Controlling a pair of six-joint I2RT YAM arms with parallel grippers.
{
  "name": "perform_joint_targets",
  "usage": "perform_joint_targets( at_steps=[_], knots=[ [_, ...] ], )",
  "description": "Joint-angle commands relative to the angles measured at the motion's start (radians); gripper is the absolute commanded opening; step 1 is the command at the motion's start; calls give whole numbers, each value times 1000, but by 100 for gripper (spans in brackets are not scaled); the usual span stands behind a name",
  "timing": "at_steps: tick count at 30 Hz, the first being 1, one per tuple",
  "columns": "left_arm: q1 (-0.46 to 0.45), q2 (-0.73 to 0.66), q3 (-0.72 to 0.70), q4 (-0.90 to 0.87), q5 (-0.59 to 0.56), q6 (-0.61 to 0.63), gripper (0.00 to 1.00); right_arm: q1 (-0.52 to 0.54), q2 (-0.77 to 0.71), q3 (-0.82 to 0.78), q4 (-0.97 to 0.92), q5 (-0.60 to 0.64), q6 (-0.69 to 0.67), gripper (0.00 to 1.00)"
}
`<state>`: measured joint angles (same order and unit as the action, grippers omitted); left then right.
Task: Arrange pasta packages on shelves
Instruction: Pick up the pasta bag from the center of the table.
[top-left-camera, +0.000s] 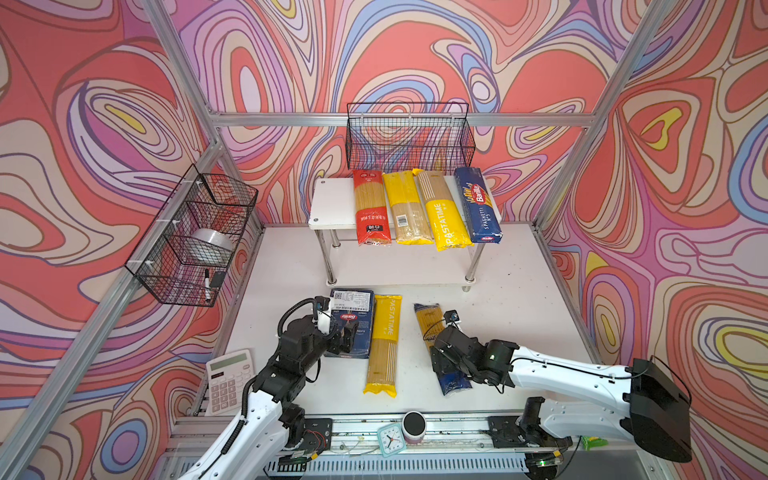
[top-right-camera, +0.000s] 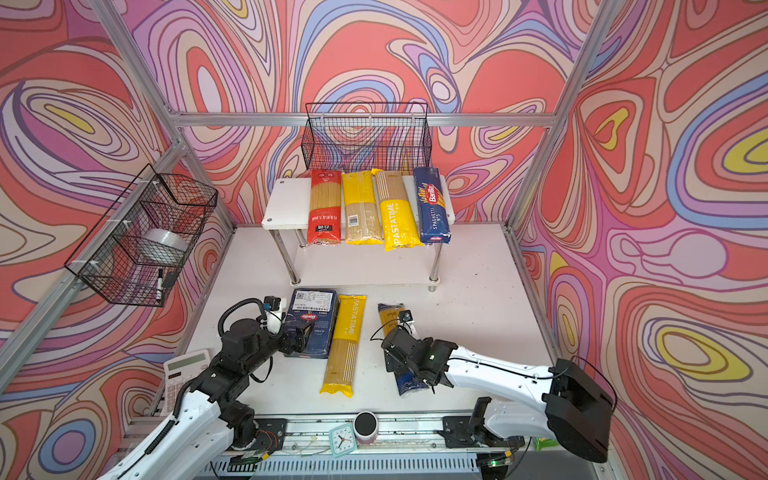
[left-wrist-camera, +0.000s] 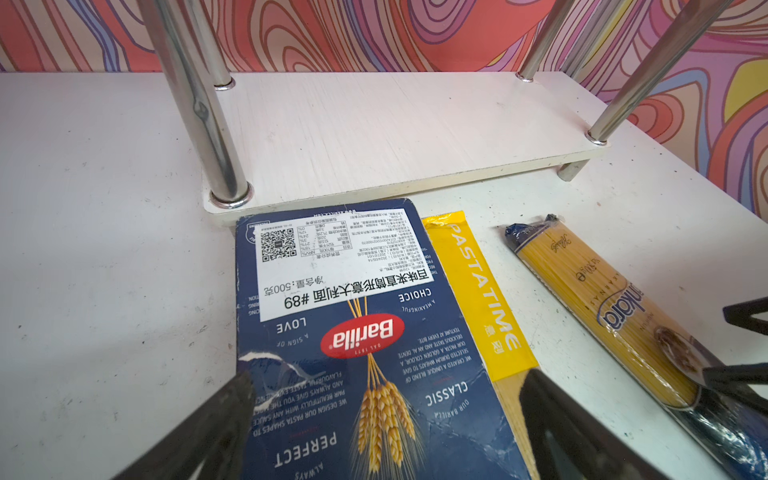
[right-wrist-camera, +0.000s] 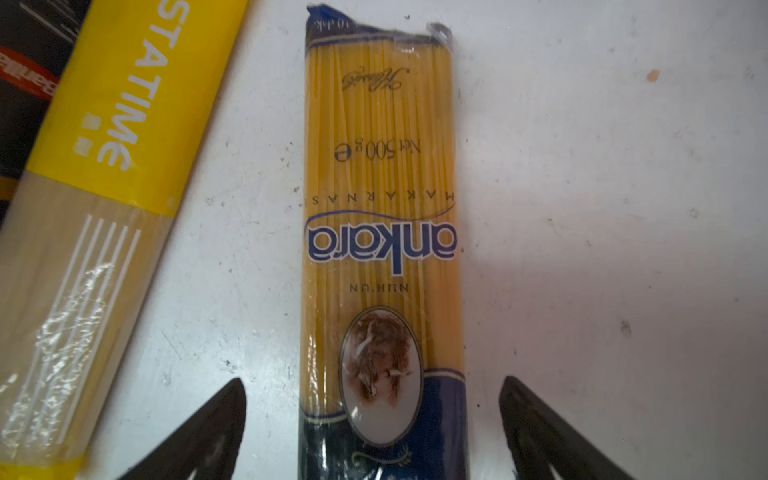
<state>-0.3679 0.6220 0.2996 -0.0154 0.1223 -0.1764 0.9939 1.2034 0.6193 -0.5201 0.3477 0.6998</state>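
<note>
A white tabletop carries the white two-tier rack with chrome legs at its back. A black wire basket hangs on the wall just above the rack. A second wire basket hangs well off the rack's left end.

Side by side on the rack's top board, overhanging its front edge, lie a red spaghetti bag, a yellow pack with its barcode up, a yellow PASTATIME bag and a slim blue Barilla box.

Flat on the table before the rack lie three more:
- a wide blue Barilla box, its far end by the rack's front-left leg
- a second yellow PASTATIME bag, against the box's side
- a dark-blue-ended spaghetti bag, apart from both

The left gripper hangs over the wide box with its jaws spread, one finger covering the neighbouring bag. The right gripper straddles the dark-blue-ended bag, open, with both fingers clear of it.
</note>
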Motion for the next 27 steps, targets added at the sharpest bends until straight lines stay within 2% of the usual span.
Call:
perform_joint_targets(
  at_steps=[1,9,12,24,27],
  knots=[
    [-8,-9,19,-12,-10,2,100,-4,29,-20,11,-17,6,98],
    [-8,-10,19,-12,-9,3,100,-26,142,-54,121,-82,-12,98],
    [-8,-10,19,-12,-9,3,100,-30,188,-27,106,-79,-14,98],
    [-7,-9,19,-11,-11,2,100,-57,325,-31,202,-144,50,98],
    [-8,-10,19,-12,-11,0,100,-57,353,-9,180,-127,52,95]
  ],
)
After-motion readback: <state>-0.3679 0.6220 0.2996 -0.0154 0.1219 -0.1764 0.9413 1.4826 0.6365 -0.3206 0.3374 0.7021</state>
